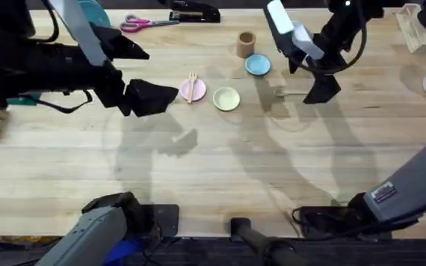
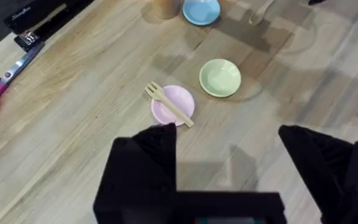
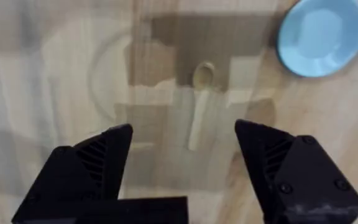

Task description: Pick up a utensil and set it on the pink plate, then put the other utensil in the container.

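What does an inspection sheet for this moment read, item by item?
Surface: pale wooden table, arm shadows across it.
Job's things: fork lies across pink plate; spoon on the bare table; brown container upright beside blue plate.
Clutter: yellow-green plate, scissors, stapler.
Hands: left hand open above the table near the pink plate; right hand open over the spoon.
Cables: black loop on right arm.
Surroundings: box and blue-labelled container at the right, small item at the far left.

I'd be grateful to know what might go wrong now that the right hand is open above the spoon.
The spoon lies flat on the table, so the right hand may pinch and slip off its thin handle. The light blue plate sits close by and could get nudged. The fork overhangs the pink plate and might roll off.
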### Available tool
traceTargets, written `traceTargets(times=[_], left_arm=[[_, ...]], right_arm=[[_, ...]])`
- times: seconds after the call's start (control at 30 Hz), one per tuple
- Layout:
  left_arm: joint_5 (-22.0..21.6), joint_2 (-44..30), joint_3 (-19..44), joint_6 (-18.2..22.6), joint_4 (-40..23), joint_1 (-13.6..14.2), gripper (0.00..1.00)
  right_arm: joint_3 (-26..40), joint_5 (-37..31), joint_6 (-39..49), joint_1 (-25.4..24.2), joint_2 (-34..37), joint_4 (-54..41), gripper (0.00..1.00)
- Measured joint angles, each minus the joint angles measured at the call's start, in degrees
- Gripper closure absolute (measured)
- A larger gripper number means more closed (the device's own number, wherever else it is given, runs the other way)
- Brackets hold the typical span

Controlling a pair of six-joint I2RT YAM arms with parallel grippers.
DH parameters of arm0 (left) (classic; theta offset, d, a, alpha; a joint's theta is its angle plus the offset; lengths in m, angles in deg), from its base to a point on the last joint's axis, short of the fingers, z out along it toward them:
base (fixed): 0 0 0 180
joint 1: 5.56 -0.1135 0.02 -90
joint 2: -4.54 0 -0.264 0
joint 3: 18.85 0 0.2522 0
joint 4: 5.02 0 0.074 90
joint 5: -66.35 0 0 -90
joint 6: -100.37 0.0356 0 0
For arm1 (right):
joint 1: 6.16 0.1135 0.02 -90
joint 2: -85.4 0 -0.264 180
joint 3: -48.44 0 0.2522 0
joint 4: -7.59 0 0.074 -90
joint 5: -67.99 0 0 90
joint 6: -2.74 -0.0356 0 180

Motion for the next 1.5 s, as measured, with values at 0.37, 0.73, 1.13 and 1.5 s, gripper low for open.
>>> traceTargets(times=[0.37,0.73,1.13,1.5], left_arm=[[0.0,0.0,0.0,0.0,0.0,0.0,0.005],[0.0,0.0,0.0,0.0,0.0,0.0,0.005],[0.0,0.0,0.0,0.0,0.0,0.0,0.005],[0.0,0.0,0.0,0.0,0.0,0.0,0.005]], right_arm=[[1.5,0.1,-0.4,0.0,4.7,1.4,0.006],[1.5,0.0,-3.3,0.0,8.4,2.9,0.007],[2.1,0.4,-4.6,0.0,9.9,2.8,0.082],[1.8,0.2,-8.3,0.7,10.0,4.9,0.153]])
